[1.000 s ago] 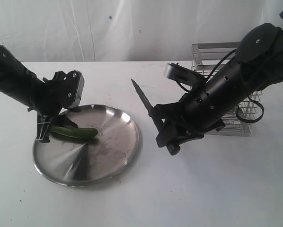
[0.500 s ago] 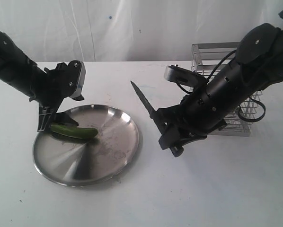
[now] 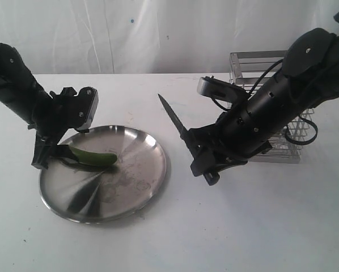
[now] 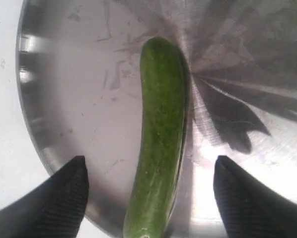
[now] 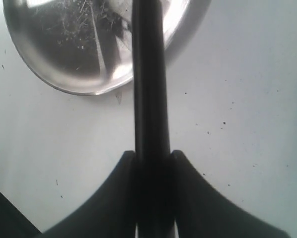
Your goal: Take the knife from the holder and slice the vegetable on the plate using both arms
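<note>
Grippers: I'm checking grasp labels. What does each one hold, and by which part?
Right gripper clamps the knife by its handle. Left gripper is open astride the vegetable, holding nothing.

Plate (image 3: 141, 187): polished steel, mirror-bright, fine scuffs and radial streaks. Vegetable (image 4: 160, 134): glossy green skin, finely pebbled. Knife (image 5: 149, 99): matt black, smooth, blade and handle alike. Left claw fingers (image 4: 59, 201): black, woven carbon-like texture. Holder (image 3: 297, 148): bright silver wire, flat steel rim. Counter (image 3: 260, 226): matt white, faintly speckled.

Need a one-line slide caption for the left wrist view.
Open left gripper straddles the vegetable lying on the plate, fingers clear of it on both sides.
</note>
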